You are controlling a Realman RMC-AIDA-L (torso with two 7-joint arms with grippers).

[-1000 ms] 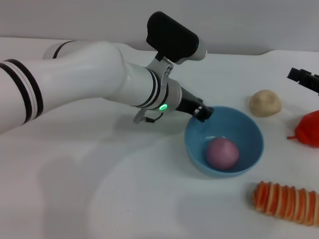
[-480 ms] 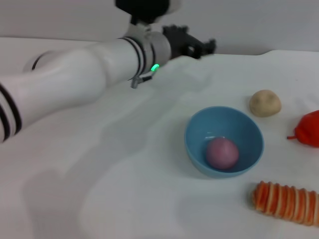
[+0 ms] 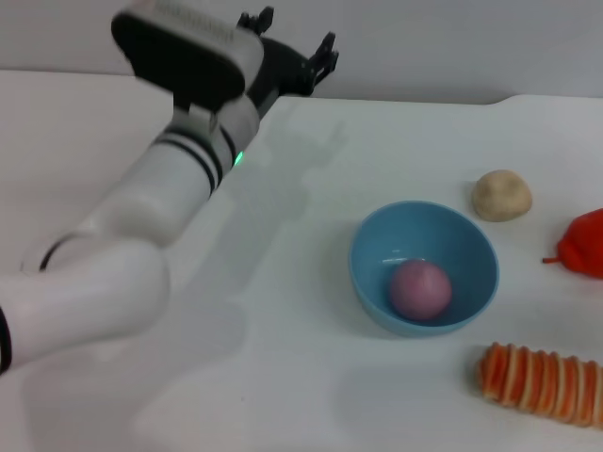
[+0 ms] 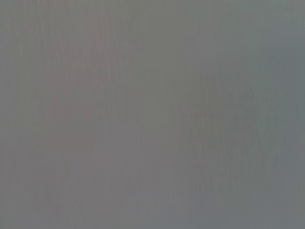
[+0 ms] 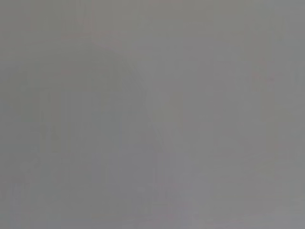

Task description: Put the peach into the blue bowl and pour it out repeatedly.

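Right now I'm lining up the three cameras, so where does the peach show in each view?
Head view: the peach lies inside the blue bowl, right of centre and low in the picture.
Left wrist view: not in it; only a plain grey field shows.
Right wrist view: not in it; the same plain grey.
Shared landmark: none, since neither wrist view shows anything that appears in the head view.

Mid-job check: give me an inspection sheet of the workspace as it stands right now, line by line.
Surface: white table, no spills seen.
Job's things: peach lies inside the upright blue bowl.
Clutter: beige lumpy ball, red-orange item at the edge, orange ridged item; all outside the bowl.
Grippers: left gripper raised at the far side, open, empty; right gripper not in view.
Cables: nothing seen.
Surroundings: plain grey wall; wrist views show nothing.
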